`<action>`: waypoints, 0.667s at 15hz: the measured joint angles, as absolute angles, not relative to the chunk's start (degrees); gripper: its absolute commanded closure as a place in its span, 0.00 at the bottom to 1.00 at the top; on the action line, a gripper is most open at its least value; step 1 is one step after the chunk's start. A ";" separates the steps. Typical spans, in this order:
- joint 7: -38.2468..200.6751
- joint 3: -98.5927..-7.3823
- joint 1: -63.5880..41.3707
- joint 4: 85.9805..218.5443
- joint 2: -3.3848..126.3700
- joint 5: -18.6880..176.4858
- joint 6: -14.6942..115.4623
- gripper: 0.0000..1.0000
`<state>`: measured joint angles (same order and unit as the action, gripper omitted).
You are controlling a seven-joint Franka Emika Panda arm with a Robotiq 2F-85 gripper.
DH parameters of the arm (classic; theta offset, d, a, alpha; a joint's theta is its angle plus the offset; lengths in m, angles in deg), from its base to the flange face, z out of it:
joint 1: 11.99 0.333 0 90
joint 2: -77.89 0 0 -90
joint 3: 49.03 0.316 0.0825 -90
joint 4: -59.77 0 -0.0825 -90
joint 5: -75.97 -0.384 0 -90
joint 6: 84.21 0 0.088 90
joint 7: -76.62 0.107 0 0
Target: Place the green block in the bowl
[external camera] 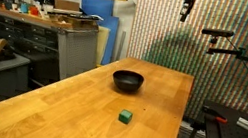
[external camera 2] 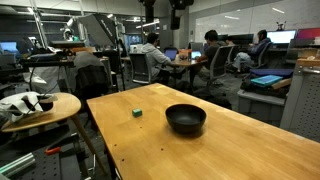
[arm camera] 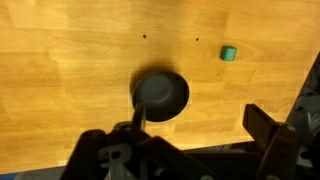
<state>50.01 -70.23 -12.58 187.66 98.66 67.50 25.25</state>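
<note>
Hanging high above the tabletop (external camera: 79, 97), the claw (arm camera: 172, 140) is keeping its two dark fingers (arm camera: 268, 130) wide apart in the wrist view. It is holding nothing and touching nothing.

The tabletop is a long surface of pale wooden planks. The bowl (external camera: 128, 80), black and glossy, is sitting near its middle. The green block (external camera: 127, 115) is lying on the bare wood, near the bowl but clearly apart from it, and both exterior views are showing this gap. In the wrist view the green block (arm camera: 229, 53) is lying off to one side of the bowl (arm camera: 160, 95).

The room is looking like a workshop joined to an office. In an exterior view a grey workbench (external camera: 38, 34) with drawers is standing behind the tabletop, beside a blue panel (external camera: 108, 16) and a finely patterned wall (external camera: 171, 31). In an exterior view several people (external camera 2: 152, 48) are sitting at desks far behind, and a small round table (external camera 2: 45, 110) is carrying white objects (external camera 2: 25, 102).

In an exterior view the claw (external camera: 189, 1) is showing as a dark shape, cut off by the top edge. The fingers are appearing blurred in the wrist view, and the lower edge is cutting them. A thin dark part is crossing the rim of the bowl there, and I cannot tell what it is.
</note>
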 measured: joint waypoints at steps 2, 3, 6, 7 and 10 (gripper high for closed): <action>49.98 -69.74 -13.17 187.84 98.45 67.50 25.24 0.00; 49.88 -69.57 -13.37 187.86 98.17 67.50 25.25 0.00; 49.50 -68.70 -13.60 187.90 96.51 67.70 27.39 0.00; 49.49 -68.11 -13.61 187.91 95.57 67.84 28.89 0.00; 49.64 -65.10 -13.60 188.16 92.21 68.16 34.55 0.00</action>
<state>49.64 -65.10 -13.60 188.16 92.21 68.16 34.55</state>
